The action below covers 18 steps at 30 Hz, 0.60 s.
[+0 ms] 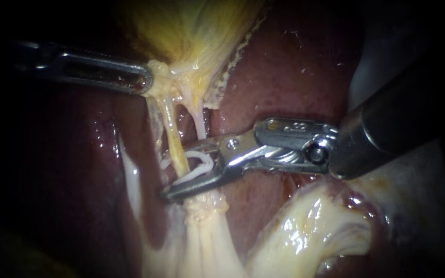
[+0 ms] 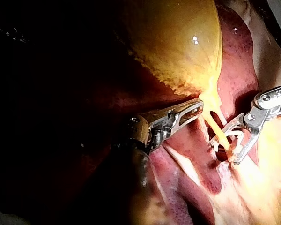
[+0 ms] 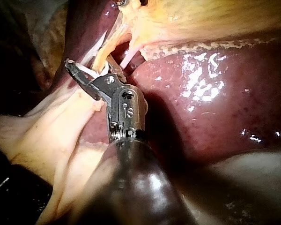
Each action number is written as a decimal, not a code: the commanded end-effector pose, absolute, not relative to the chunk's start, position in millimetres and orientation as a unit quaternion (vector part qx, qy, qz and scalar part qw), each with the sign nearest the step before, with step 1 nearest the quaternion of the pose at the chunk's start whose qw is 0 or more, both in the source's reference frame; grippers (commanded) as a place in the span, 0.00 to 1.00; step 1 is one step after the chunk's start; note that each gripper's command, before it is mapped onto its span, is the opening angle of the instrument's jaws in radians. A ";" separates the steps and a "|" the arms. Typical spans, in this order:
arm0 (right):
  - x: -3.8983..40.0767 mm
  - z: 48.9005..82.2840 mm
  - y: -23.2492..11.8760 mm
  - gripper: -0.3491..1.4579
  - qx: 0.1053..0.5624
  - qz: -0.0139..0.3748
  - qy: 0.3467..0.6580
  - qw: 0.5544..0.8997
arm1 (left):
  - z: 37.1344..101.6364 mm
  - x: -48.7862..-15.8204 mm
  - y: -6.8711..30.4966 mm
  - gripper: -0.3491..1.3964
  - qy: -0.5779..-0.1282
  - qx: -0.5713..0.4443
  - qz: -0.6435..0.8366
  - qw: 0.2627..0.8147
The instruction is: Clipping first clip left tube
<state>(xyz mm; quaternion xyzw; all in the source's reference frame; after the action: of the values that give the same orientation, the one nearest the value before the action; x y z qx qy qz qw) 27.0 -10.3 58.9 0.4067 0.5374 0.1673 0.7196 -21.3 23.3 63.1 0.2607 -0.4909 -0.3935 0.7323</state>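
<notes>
Dark red liver (image 1: 294,77) behind. Reaches from right with right instrument (image 1: 180,172), spread apart, gripping white clip (image 1: 202,163) around left tube (image 1: 173,135), crosswise to its far-near run. Clamps gallbladder (image 1: 191,31) far left with left instrument (image 1: 142,80).

Bright polished metal at the end effector of the right instrument (image 1: 178,172), centre of the frame, with a dark glossy shaft behind it at the right edge. Smooth white plastic, by the look of it, for the clip (image 1: 198,166). Duller grey metal with an edge sheen on the left instrument (image 1: 145,82), upper left. Wet, glossy dark-red liver (image 1: 294,67), upper right. Matt yellow, faintly streaked gallbladder (image 1: 191,25), top centre. Slick pale-yellow left tube (image 1: 173,139) below it. Moist, shiny cream tissue (image 1: 310,226), lower right.
</notes>
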 end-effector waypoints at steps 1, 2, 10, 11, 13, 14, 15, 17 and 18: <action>27.1 58.4 -10.6 0.46 0.413 0.164 0.540 0.715 | 63.1 -21.3 23.3 0.00 -0.491 0.261 -0.394 0.732; 27.1 58.1 -10.8 0.46 0.418 0.162 0.541 0.712 | 63.1 -21.3 23.3 0.00 -0.491 0.261 -0.393 0.732; 27.7 55.4 -13.5 0.44 0.447 0.127 0.546 0.697 | 63.1 -21.3 23.3 0.00 -0.492 0.261 -0.394 0.731; 27.8 55.3 -13.7 0.44 0.449 0.123 0.546 0.696 | 63.1 -21.3 23.3 0.00 -0.492 0.261 -0.394 0.731; 27.9 55.4 -13.9 0.44 0.454 0.115 0.545 0.695 | 63.1 -21.3 23.3 0.00 -0.492 0.261 -0.394 0.731; 28.0 55.6 -14.0 0.44 0.458 0.109 0.545 0.694 | 63.1 -21.3 23.3 0.00 -0.492 0.261 -0.394 0.731; 28.0 55.7 -14.0 0.43 0.457 0.108 0.545 0.695 | 63.1 -21.3 23.3 0.00 -0.492 0.261 -0.394 0.731; 28.0 56.2 -13.9 0.42 0.449 0.113 0.548 0.696 | 63.1 -21.3 23.3 0.00 -0.492 0.261 -0.394 0.731; 27.9 56.3 -13.8 0.41 0.447 0.114 0.549 0.697 | 63.1 -21.3 23.3 0.00 -0.492 0.261 -0.394 0.731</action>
<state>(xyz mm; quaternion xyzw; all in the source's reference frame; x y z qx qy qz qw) 27.9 -13.7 56.4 0.4470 0.5487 0.1146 0.6971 -21.3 23.3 63.1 0.2605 -0.4920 -0.3936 0.7315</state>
